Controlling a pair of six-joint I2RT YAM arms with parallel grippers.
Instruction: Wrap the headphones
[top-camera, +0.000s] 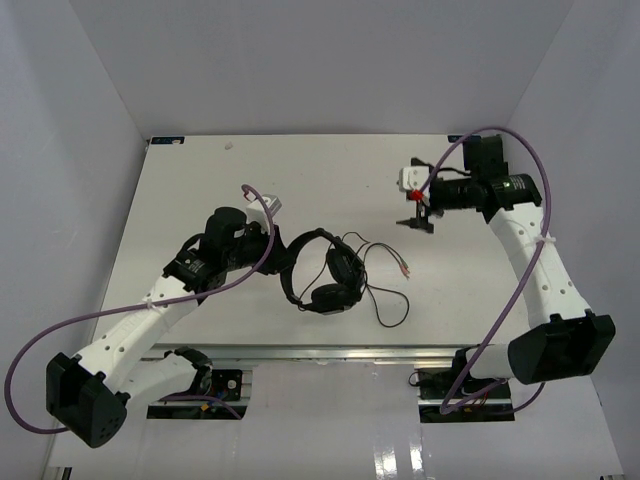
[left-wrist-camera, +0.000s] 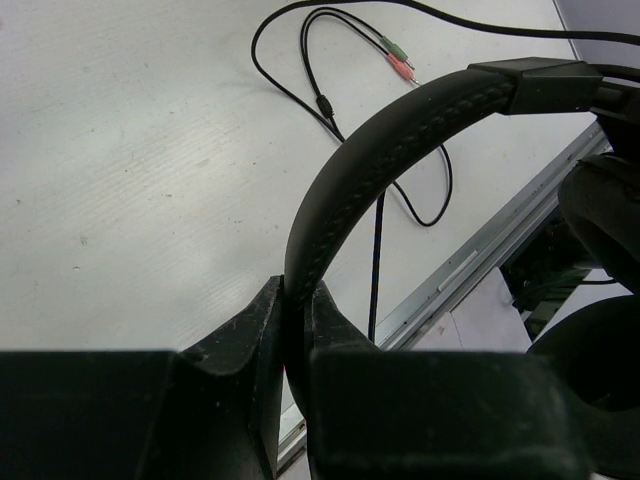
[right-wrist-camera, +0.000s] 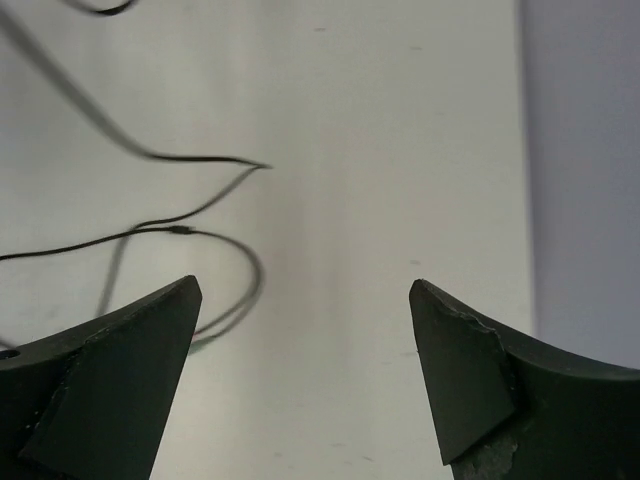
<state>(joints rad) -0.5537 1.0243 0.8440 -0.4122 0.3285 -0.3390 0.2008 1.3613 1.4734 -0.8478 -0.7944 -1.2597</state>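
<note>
While the white surface (top-camera: 300, 180) is lying under every item listed, entries are running from largest to smallest.

Left arm (top-camera: 130, 335): is reaching in from the near left corner. The left gripper (left-wrist-camera: 297, 295) is holding the headphones by the band, its jaws clamped on either side of the band's middle.

Right arm (top-camera: 535, 265): is reaching up the right side toward the far half. The right gripper (top-camera: 418, 222) is hovering over bare surface, its jaws standing wide apart with nothing between them.

Headphones (top-camera: 325, 270): are being held up over the near middle of the surface, just to the right of the left gripper. The headband (left-wrist-camera: 372, 128) is arching away from the left jaws toward the two ear cups (top-camera: 330, 297), which are hanging in the air close to the near edge.

Cord (left-wrist-camera: 322, 102): is trailing loose to the right of the cups in open loops, not yet wound on anything. Its long run is lying roughly near to far, between the cups and the right gripper.

Plugs (left-wrist-camera: 400, 67): one reddish and one green, are lying side by side at the far end of the loops.

Relation governing the next move, as judged: the right arm is standing nearer the cord, which is lying below its jaws and toward the near left. Nothing is standing between them. The purple cables (top-camera: 488, 130) are hanging along the arms, apart from the cord. A thin cord lying flat is likely going to resist pinching.
</note>
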